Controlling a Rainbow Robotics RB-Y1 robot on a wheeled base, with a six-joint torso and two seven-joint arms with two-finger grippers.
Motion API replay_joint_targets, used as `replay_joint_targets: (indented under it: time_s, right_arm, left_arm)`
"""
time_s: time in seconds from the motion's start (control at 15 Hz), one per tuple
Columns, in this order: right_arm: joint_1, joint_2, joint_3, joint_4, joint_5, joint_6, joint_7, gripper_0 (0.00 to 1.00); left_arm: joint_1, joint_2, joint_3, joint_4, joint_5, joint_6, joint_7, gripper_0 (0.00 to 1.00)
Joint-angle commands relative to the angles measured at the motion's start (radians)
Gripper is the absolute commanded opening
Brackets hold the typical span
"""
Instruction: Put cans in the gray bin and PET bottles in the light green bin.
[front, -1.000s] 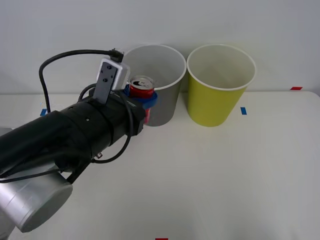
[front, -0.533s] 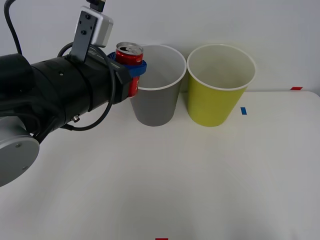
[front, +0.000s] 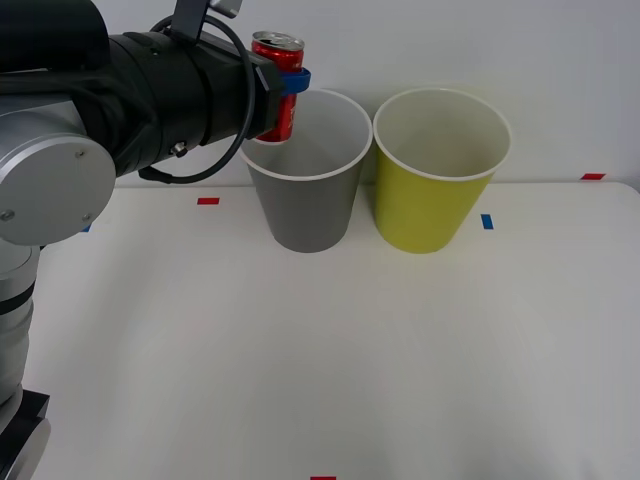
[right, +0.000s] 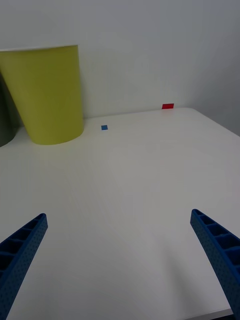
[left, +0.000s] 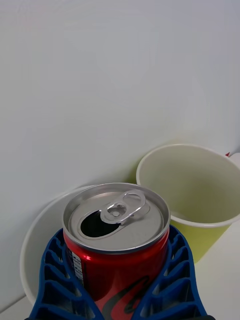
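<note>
Left tool (front: 285, 85) clamped on small red drink can with silver top (front: 277, 80), held upright above near-left rim of tall dark gray bin (front: 305, 190). Yellow-green bin (front: 435, 190) just beside it on white desk (front: 400, 350). Right tool (right: 120, 265) spread wide, low over desk.

Robot test lab, bare white table (front: 400, 350) with coloured tape markers (front: 487, 221), plain white wall (front: 450, 40)

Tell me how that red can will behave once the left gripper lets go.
The red can has an open mouth, so it is probably empty and light. Held upright by the left gripper at the gray bin rim, it may clip the edge and tumble in.
</note>
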Motion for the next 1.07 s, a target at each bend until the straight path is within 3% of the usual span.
replay_joint_targets:
  time_s: [0.07, 0.6, 0.8, 1.07]
  right_arm:
    - [0.0, 0.0, 0.0, 0.0, 0.0, 0.0, 0.0, 1.0]
    - [0.0, 0.0, 0.0, 0.0, 0.0, 0.0, 0.0, 1.0]
    - [0.0, 0.0, 0.0, 0.0, 0.0, 0.0, 0.0, 1.0]
    - [0.0, 0.0, 0.0, 0.0, 0.0, 0.0, 0.0, 1.0]
  left_arm:
    - [-0.034, -0.024, -0.042, 0.13, -0.001, -0.138, -0.021, 0.0]
    - [-0.149, -0.058, -0.1, 0.441, 0.018, -0.363, -0.076, 0.0]
    - [-0.149, -0.081, -0.1, 0.51, 0.018, -0.423, -0.164, 0.0]
    - [-0.149, -0.101, -0.099, 0.581, 0.004, -0.475, -0.185, 0.0]
